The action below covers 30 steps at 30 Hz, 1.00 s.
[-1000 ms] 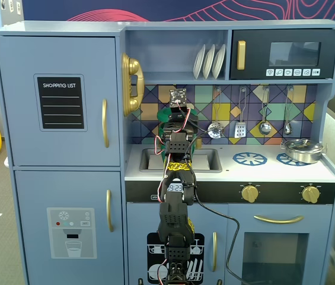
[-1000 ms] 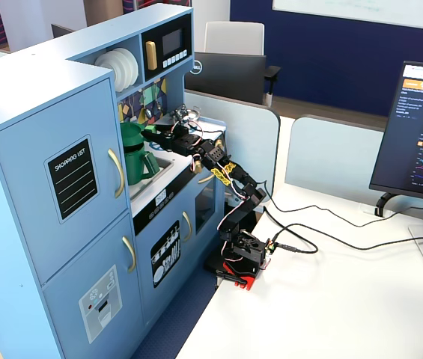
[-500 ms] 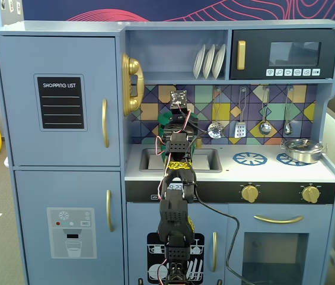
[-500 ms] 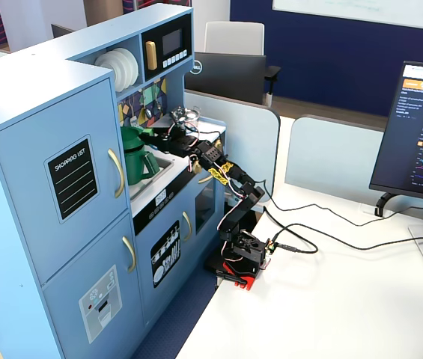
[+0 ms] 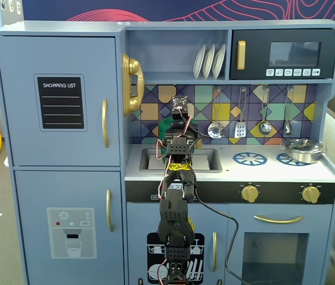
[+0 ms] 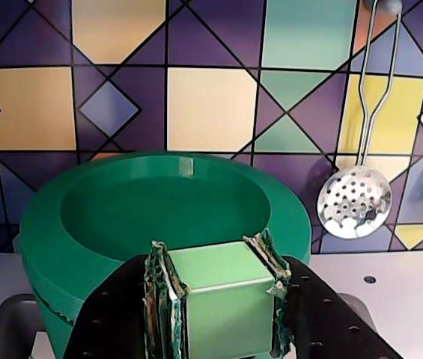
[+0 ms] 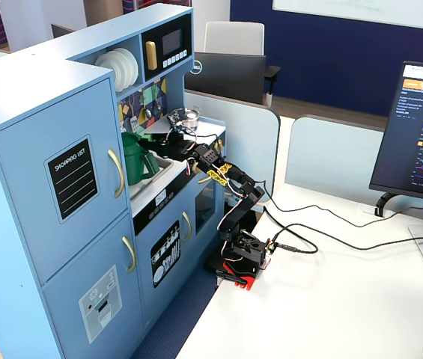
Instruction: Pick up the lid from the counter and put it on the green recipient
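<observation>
Nearest the wrist camera, the gripper has its two taped fingers pressed against the sides of a pale green block, judged to be the raised tab of the lid; the disc itself is visible just beyond the block, lying about level. Directly beyond, at 12 o'clock from the gripper, stands the pot, its mouth covered by the green lid, its rim just past the fingertips. Behind the pot is the tiled backsplash, with a slotted spoon hanging at 2 o'clock. In a fixed view from the front, the arm rises before the toy kitchen and the gripper hides most of the pot, which stands by the sink; the silver pan sits well apart at 3 o'clock. In a fixed view from the side, the pot appears near the fridge, with the gripper reaching toward its top. The lid is judged to be down on the mouth, seated or nearly so. Risks: a release made too early would drop the lid on the near rim and let it slide to the counter; a grip only on the narrow tab may let the disc tip and sit tilted; a further push could shove the light pot toward the backsplash.
</observation>
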{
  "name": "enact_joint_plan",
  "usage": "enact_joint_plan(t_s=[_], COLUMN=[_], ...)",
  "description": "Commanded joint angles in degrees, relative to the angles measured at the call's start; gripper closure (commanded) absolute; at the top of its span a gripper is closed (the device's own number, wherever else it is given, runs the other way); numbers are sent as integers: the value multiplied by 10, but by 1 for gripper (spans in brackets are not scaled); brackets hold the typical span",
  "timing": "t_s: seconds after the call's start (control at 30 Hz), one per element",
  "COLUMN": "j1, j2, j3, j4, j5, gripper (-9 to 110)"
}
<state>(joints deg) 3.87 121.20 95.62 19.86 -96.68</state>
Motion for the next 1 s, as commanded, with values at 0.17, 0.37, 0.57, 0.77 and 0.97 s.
enact_joint_plan(t_s=[0.17, 0.37, 0.57, 0.77, 0.97], j1=[-3, -11, -4, 15, 10], j2=[26, 45, 197, 393, 468], j3=[-27, -131, -62, 231, 548], j4=[-8, 69, 240, 368, 306], j5=[33, 5, -5, 14, 26], gripper=[67, 64, 67, 73, 91])
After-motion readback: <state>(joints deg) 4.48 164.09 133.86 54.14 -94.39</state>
